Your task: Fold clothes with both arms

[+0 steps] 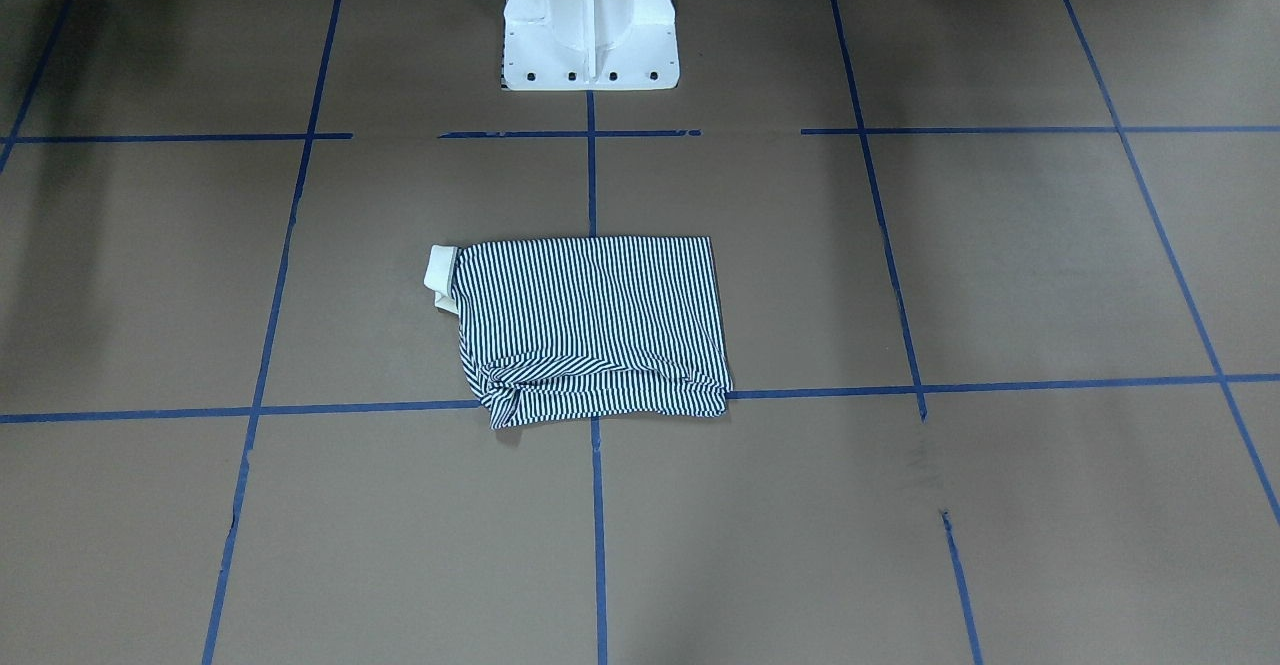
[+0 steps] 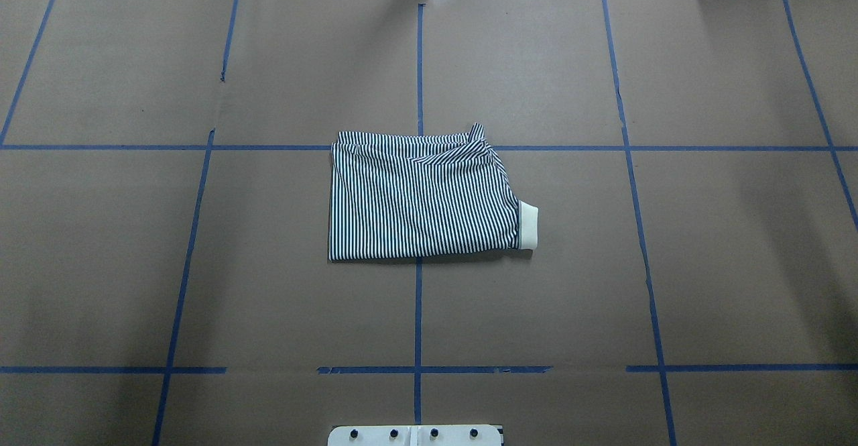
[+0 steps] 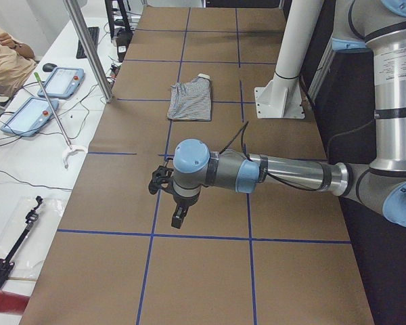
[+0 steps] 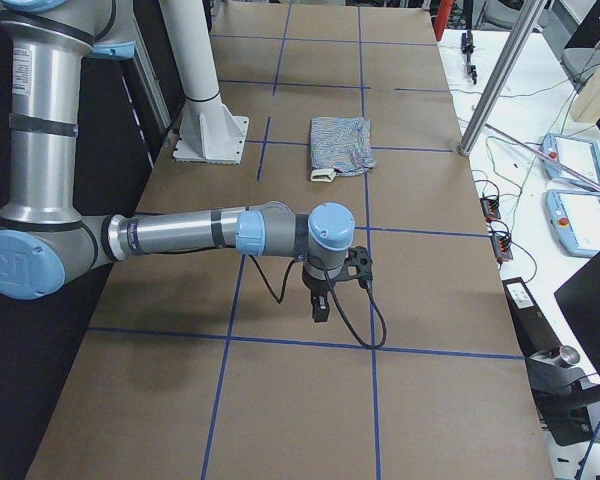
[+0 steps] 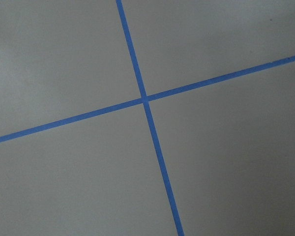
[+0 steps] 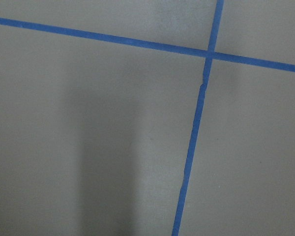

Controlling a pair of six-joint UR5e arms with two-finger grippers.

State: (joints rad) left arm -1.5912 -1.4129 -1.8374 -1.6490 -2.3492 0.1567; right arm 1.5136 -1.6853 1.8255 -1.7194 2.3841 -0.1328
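Observation:
The clothes are one navy-and-white striped polo shirt (image 1: 595, 325), folded into a rough rectangle on the brown table near its middle (image 2: 422, 198). Its cream collar (image 2: 528, 225) sticks out on one side. It shows small in the side views (image 3: 191, 100) (image 4: 340, 145). Both arms are stretched well above the table far from the shirt, one toward each end. The left gripper (image 3: 178, 218) and the right gripper (image 4: 320, 305) appear only in the side views, so I cannot tell whether they are open or shut. Both wrist views show only brown paper and blue tape.
The white pedestal base (image 1: 590, 20) stands at the robot's edge of the table. Blue tape lines grid the brown surface. A white side bench holds tablets (image 3: 61, 81), cables and tools, and a seated person (image 3: 3, 57) is beyond the bench. A metal post (image 3: 88, 47) rises at the table's far edge.

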